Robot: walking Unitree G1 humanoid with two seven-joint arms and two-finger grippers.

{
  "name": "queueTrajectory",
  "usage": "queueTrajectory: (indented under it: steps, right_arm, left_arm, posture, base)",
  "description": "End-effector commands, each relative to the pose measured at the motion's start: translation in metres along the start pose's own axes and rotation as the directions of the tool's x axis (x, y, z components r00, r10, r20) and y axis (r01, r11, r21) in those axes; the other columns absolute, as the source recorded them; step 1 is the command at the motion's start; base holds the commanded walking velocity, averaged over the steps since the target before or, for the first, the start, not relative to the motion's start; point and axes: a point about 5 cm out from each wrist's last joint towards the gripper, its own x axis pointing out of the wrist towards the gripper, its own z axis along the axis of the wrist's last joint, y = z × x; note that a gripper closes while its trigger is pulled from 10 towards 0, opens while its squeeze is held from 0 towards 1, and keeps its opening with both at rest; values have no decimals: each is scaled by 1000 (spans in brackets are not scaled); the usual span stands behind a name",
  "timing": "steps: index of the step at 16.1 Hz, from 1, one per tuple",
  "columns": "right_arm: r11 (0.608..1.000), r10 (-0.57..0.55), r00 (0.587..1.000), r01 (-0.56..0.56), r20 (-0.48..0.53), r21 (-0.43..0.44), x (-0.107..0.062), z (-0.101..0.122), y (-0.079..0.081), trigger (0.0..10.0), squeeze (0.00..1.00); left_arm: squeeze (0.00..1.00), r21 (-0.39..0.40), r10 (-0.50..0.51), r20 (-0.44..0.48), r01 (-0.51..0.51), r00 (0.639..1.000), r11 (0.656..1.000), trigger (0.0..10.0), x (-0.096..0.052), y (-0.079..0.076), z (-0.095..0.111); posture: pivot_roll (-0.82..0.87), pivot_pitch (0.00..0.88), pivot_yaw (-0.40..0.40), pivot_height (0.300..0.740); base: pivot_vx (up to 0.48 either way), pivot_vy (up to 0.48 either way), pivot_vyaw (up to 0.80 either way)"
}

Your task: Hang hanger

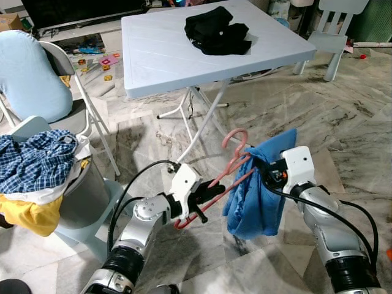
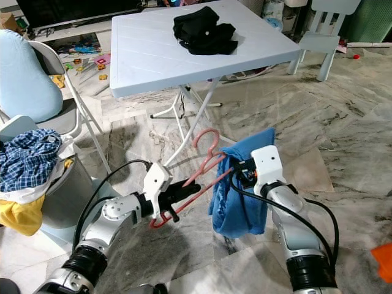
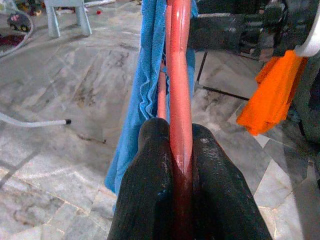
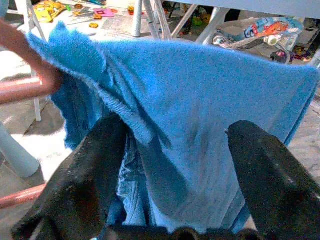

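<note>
Your left hand (image 1: 199,206) is clamped on the red hanger (image 1: 228,173); your right hand (image 1: 264,166) opens around the blue cloth (image 1: 260,190) draped over its far end. Keep it level as you carry it, so nothing slides. Beyond stands the table (image 1: 159,55)

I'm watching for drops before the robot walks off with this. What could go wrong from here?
1. The blue cloth is bunched at one end of the pink hanger, so it might slide off onto the floor.
2. The left gripper pinches just one thin bar at the hanger's far end; the lopsided weight may twist it loose.
3. The right gripper has its fingers spread around the cloth, so pulling away might drag the fabric off.
</note>
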Motion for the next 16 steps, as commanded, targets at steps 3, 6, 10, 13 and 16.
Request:
queueTrajectory:
  steps: [3,6,10,13,16]
  right_arm:
    - [999,-48,999,48,13,0,4,1,-3,0,0]
    - [996,-88,995,87,39,25,6,2,-4,0,0]
    - [994,-103,994,102,46,26,6,0,-6,0,0]
    - [995,-102,994,101,50,15,2,1,-17,0,0]
    - [996,-94,995,94,39,0,-4,-1,-30,0,0]
  left_arm:
    - [0,12,-45,52,44,998,999,0,1,-3,10]
    - [0,17,-102,51,102,993,995,0,2,-10,11]
    - [0,18,-104,47,103,993,994,0,2,-11,10]
    - [0,30,-66,36,65,997,997,0,-1,-5,9]
    - [0,39,-35,20,34,999,999,0,-3,2,9]
  posture:
    - [-104,48,64,740]
    - [-104,44,63,740]
    - [-104,43,59,740]
    - [-107,45,58,740]
    - [-109,44,58,740]
  base:
    - [0,0,0]
    - [0,0,0]
    - [0,0,0]
    - [0,0,0]
    - [0,0,0]
